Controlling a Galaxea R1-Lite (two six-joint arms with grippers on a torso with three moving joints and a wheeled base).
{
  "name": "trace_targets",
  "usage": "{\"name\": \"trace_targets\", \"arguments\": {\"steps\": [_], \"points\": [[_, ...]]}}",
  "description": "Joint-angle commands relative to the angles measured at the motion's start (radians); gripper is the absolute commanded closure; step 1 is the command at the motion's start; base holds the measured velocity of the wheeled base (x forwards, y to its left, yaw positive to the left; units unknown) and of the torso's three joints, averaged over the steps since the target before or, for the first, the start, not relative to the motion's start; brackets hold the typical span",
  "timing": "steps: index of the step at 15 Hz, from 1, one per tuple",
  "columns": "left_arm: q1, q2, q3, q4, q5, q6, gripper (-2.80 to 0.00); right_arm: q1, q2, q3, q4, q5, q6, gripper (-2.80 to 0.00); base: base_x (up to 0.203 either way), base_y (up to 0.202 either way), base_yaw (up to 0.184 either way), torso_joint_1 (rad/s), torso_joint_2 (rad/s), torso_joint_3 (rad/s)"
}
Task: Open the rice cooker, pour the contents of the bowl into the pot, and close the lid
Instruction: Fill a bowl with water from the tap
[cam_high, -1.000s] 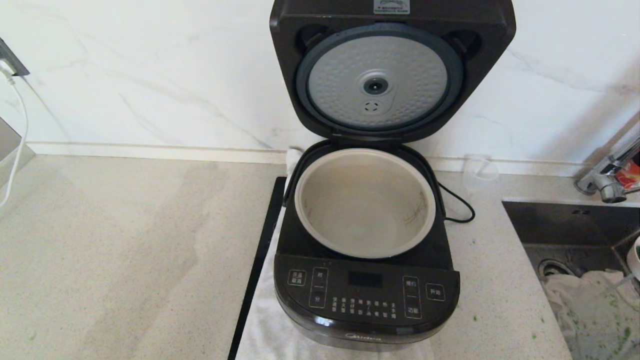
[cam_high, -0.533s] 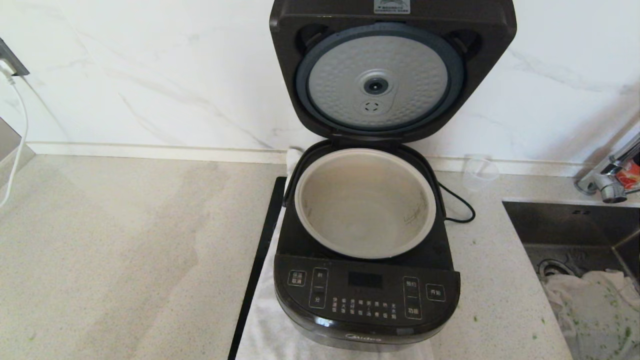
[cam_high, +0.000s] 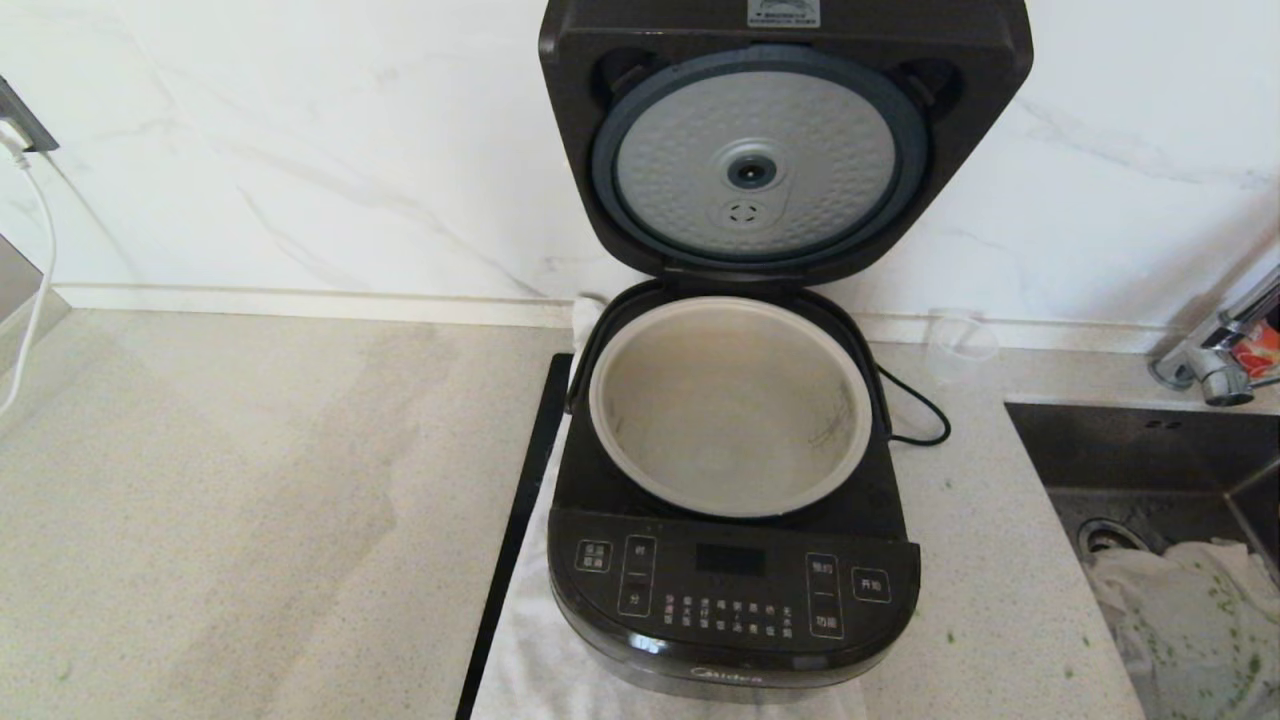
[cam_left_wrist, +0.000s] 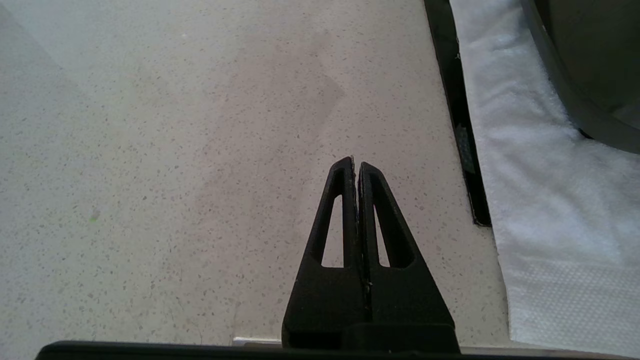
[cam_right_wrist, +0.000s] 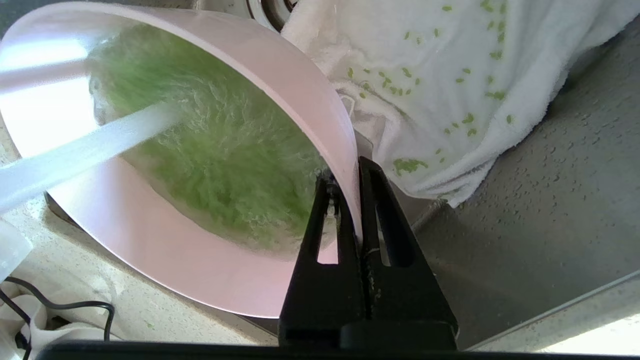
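We hold the small round bowl, pale pink inside (cam_right_wrist: 165, 210), in our right gripper (cam_right_wrist: 350, 175), whose two black fingers are pinching its thin rim, one finger inside the wall and one outside. The bowl carries the finely chopped bright green contents (cam_right_wrist: 220, 165), blurred in the right wrist view, and it hangs above the edge of the grey steel sink (cam_right_wrist: 540, 210), over a white cloth flecked with green bits (cam_right_wrist: 450, 80). Neither bowl nor right gripper shows in the head view.

The relation that matters: the large glossy black rice cooker (cam_high: 735, 600) sits at the centre of the head view, and the sink (cam_high: 1140, 450) lies at about three o'clock from it. So, as we judge it, the bowl must travel toward nine o'clock to reach the round beige-silver metal pot (cam_high: 850, 400), whose mouth faces straight up, with nothing visible inside it. The hinged black lid (cam_high: 780, 150) stands upright at twelve o'clock from the pot, so we should approach from the three o'clock side or from the front, and tip the bowl with its rim low over the pot's mouth.

Our right arm is plainly the nearer one. Our left gripper (cam_left_wrist: 356, 165), fingers pressed together, is parked over the speckled counter (cam_left_wrist: 175, 150) at the cooker's nine o'clock side.
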Motion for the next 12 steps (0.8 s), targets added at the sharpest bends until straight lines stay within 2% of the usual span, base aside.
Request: {"name": "trace_targets", "arguments": {"steps": [1, 8, 12], "points": [[0.000, -0.001, 0.000, 0.000, 0.000, 0.001, 0.00, 0.002, -0.004, -0.001, 0.012, 0.003, 0.002, 0.00, 0.000, 0.000, 0.000, 0.000, 0.00, 0.000], [0.001, -0.001, 0.000, 0.000, 0.000, 0.001, 0.00, 0.019, -0.086, 0.023, 0.058, 0.004, -0.011, 0.00, 0.000, 0.000, 0.000, 0.000, 0.00, 0.000], [0.000, -0.001, 0.000, 0.000, 0.000, 0.001, 0.00, 0.098, -0.227, 0.146, 0.086, 0.005, -0.080, 0.00, 0.000, 0.000, 0.000, 0.000, 0.00, 0.000]]}}
